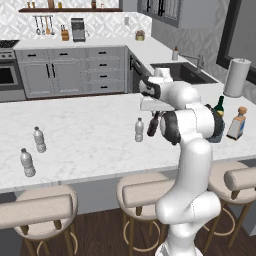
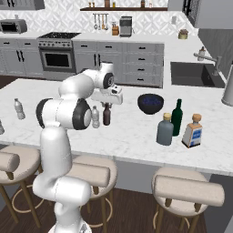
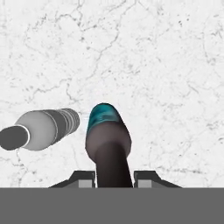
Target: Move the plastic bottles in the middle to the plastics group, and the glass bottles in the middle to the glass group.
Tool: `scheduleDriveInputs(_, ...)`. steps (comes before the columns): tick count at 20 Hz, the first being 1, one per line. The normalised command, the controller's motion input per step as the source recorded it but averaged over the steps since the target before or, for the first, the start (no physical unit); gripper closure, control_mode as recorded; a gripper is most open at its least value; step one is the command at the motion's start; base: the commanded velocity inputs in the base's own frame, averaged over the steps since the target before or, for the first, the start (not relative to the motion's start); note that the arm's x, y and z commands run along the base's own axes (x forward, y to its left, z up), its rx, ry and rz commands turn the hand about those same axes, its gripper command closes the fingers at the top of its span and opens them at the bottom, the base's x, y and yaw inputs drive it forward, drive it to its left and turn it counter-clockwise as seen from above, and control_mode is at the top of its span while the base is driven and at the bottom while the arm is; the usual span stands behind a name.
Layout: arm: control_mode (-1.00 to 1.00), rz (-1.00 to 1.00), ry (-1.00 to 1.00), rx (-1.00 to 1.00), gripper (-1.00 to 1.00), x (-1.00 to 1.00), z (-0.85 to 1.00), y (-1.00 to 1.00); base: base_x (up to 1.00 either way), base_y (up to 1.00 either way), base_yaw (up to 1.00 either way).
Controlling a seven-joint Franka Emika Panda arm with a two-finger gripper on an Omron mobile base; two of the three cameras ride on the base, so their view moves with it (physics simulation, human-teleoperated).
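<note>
My gripper (image 1: 155, 115) (image 2: 107, 105) (image 3: 113, 177) is shut on the neck of the slim dark brown bottle (image 1: 152, 126) (image 2: 107, 116) (image 3: 109, 140) at the middle of the island counter. I cannot tell whether its base rests on the marble. Right beside it stands the small clear water bottle (image 1: 139, 130) (image 2: 95, 117) (image 3: 43, 129) with a dark grey cap. Two alike water bottles (image 1: 39, 139) (image 1: 27, 162) (image 2: 18, 109) stand at the counter's left end. At the right end, the squat grey-blue bottle (image 2: 165, 129) stands by the green wine bottle (image 1: 219, 106) (image 2: 177, 117) and the clear squarish bottle (image 1: 237, 123) (image 2: 193, 131).
A dark bowl (image 2: 150, 103) sits on the island counter (image 1: 85, 130) behind the right-hand bottles. A paper towel roll (image 1: 236, 77) and the sink (image 1: 187, 71) lie beyond. Padded stools (image 1: 145, 192) line the near counter edge.
</note>
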Motion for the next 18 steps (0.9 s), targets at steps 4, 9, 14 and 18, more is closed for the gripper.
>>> scheduleDriveInputs(4,-1.00,0.00,-0.01,0.00,1.00,-0.49,0.37,0.00,0.00,0.00,0.00)
scheduleDriveInputs(9,-1.00,0.00,0.11,0.00,1.00,-0.49,0.47,0.03,0.00,0.00,0.00)
scheduleDriveInputs(14,-1.00,0.02,0.01,0.00,1.00,-0.54,0.32,0.13,0.00,0.00,0.00)
scheduleDriveInputs(18,-1.00,0.01,0.00,0.00,1.00,-0.40,0.28,0.13,0.00,0.00,0.00)
